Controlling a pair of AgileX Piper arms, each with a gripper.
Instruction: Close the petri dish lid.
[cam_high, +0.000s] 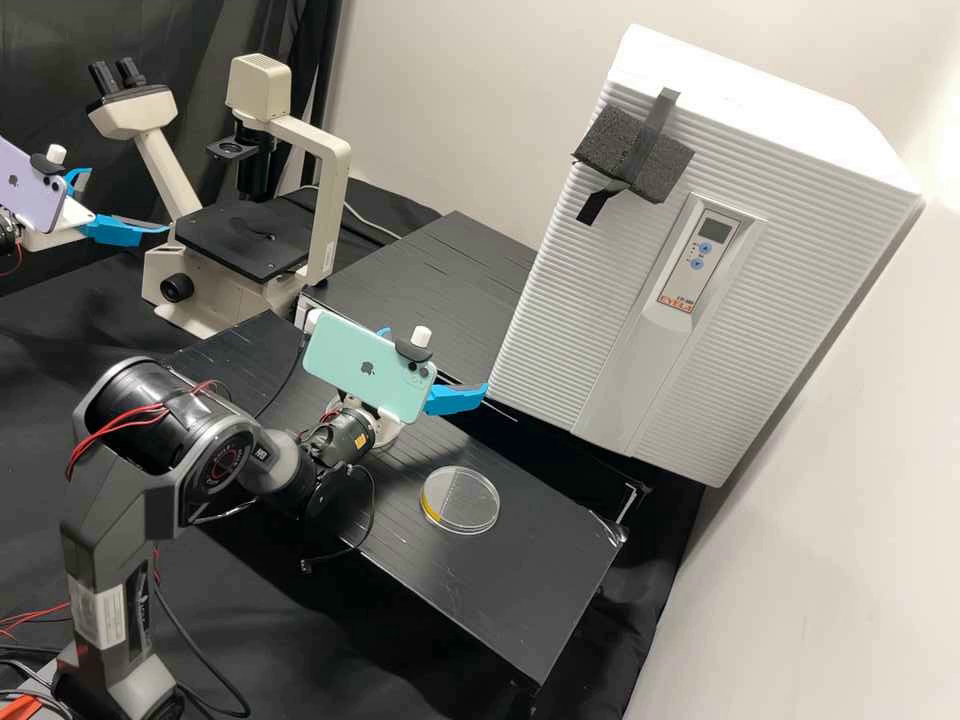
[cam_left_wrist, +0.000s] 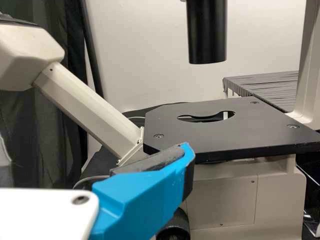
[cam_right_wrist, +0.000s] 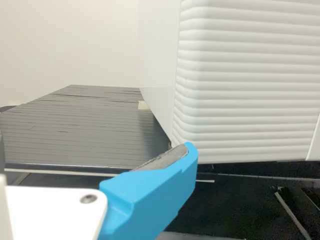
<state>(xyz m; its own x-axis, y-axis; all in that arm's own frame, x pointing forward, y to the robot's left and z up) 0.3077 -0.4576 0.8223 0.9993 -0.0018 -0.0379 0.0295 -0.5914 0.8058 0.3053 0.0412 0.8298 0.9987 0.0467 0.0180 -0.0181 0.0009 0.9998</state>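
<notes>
Down on the bench, the petri dish sits below and to one side of the wide-apart jaws of the right arm, with the left arm, its jaws apart too, farther away.

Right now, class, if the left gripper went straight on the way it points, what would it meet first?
Most likely the microscope's black stage, though the left gripper's distance from it is unclear.

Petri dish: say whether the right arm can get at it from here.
Probably yes: the petri dish lies near the right gripper, with nothing standing between them, though the gripper would likely have to turn and lower.
</notes>
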